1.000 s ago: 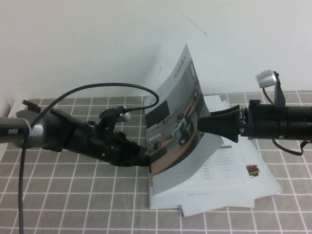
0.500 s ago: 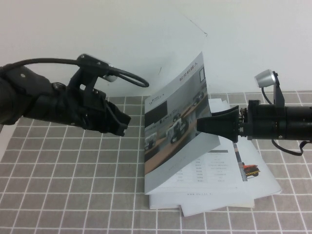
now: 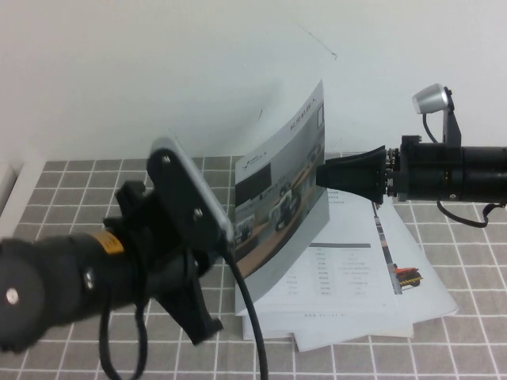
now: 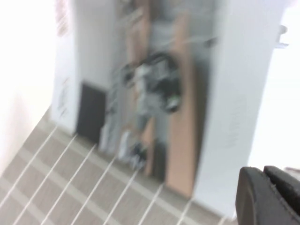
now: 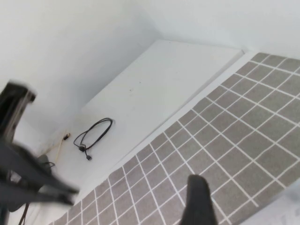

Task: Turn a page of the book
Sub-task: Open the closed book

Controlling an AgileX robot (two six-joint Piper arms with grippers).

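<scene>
Glossy thin white brochure (image 3: pixel 333 269) lies at the grey-tiled surface's (image 3: pixel 79 198) far-right edge, its light, floppy, slippery cover page (image 3: pixel 281 202) propped upright against the spread right pincer (image 3: pixel 337 176); left pincer (image 3: pixel 207 326) nearby, state untellable; best pinched at its free edge.

both arms black; yellow label and black cable seen on left, silver camera on right.

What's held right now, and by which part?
Right gripper touches the raised page at its free edge; a pinch cannot be confirmed. Left gripper, near the camera, holds nothing visible.
</scene>
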